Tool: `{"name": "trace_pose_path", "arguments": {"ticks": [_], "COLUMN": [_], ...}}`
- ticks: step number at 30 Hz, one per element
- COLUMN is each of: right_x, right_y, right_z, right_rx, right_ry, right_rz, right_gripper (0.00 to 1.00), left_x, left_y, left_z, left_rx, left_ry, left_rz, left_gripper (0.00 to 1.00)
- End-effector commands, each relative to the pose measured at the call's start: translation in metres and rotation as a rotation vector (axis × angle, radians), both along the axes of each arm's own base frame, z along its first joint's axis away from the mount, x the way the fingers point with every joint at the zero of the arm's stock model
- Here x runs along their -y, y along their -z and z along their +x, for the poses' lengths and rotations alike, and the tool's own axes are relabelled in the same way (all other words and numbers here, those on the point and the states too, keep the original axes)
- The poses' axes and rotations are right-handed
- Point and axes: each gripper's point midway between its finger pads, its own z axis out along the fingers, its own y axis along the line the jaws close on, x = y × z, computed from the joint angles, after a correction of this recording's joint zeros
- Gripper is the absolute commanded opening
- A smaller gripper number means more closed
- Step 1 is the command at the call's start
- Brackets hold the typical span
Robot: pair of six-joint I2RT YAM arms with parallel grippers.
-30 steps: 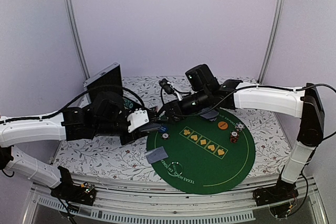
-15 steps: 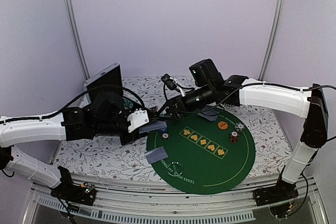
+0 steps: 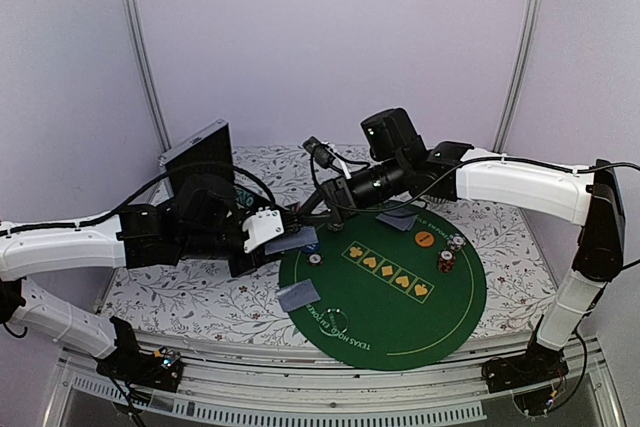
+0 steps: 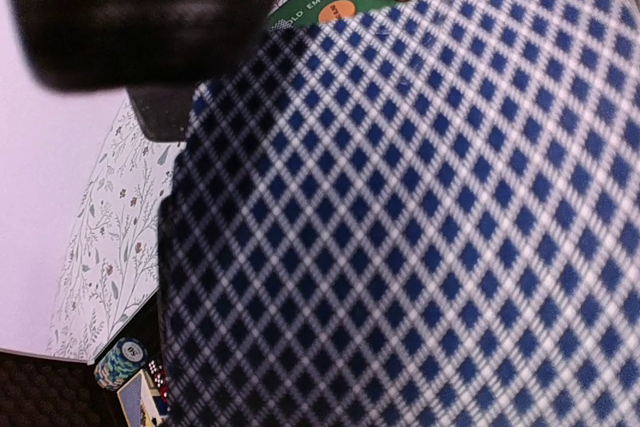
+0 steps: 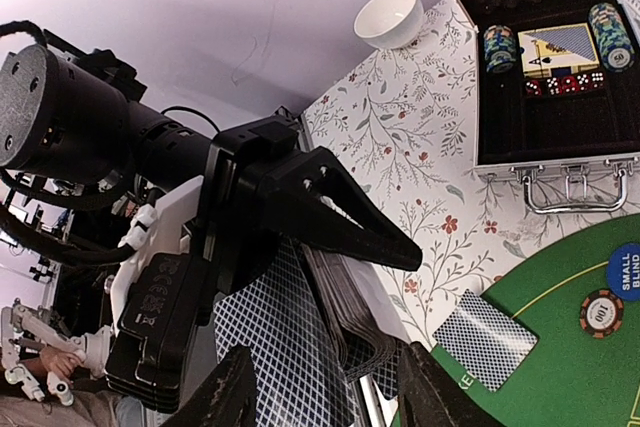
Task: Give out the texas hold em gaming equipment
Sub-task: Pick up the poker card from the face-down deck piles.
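- Plainly, the left arm (image 3: 60, 247) lies low and nearly level across the left of the tabletop (image 3: 180, 297). Its wrist points right and ends at the left edge of the green mat (image 3: 400, 322).
- The left gripper (image 3: 280, 241) has its jaws clamped flat on a deck of cards (image 5: 290, 337), with one black finger (image 5: 340, 222) over the top. The checked card backs fill that arm's own wrist view.
- The right arm (image 3: 520, 187) rises at the right edge, bends at the elbow and stretches leftward above the far side of the mat. It meets the other arm nose to nose.
- The right gripper (image 5: 325, 352) has its jaws apart, one finger on each side of the deck's free end. We cannot tell whether either finger presses on a card.
- On the mat we see a single card (image 3: 298, 295) at the near left and a second card (image 3: 397, 219) at the far edge, under the right arm.
- Two chip stacks (image 3: 447, 259) stand just beside each other toward the right, with the orange disc (image 3: 424, 238) near them. The white disc (image 3: 315, 259) and the blue disc (image 5: 625, 272) lie at the mat's left.
- The open case (image 5: 560, 137) sits at the far left of the tabletop, with more chips and cards inside.
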Motion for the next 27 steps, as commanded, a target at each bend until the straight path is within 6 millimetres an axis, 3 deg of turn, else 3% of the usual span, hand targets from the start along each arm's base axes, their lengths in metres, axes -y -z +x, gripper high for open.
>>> {"name": "trace_pose_path", "arguments": {"ticks": [1, 14, 23, 25, 27], "right_x": [0.000, 0.010, 0.011, 0.011, 0.013], "right_y": [-0.017, -0.001, -0.001, -0.003, -0.005], "right_z": [-0.001, 0.000, -0.004, -0.004, -0.002], "right_rx": [-0.007, -0.048, -0.061, -0.056, -0.052], "right_ry": [-0.005, 0.018, 0.002, 0.003, 0.011], "right_rz": [0.031, -0.026, -0.026, -0.022, -0.021], "right_gripper": [0.49, 0.45, 0.21, 0.08, 0.03], "left_x": [0.002, 0.003, 0.002, 0.002, 0.002], "left_y": [-0.009, -0.009, -0.008, -0.009, -0.008], "left_z": [0.003, 0.001, 0.001, 0.001, 0.001], "left_rx": [0.021, 0.018, 0.015, 0.017, 0.017], "left_ry": [0.003, 0.010, 0.008, 0.008, 0.009], "left_rz": [-0.036, -0.037, -0.035, -0.036, -0.036], "left_gripper": [0.42, 0.42, 0.42, 0.42, 0.42]}}
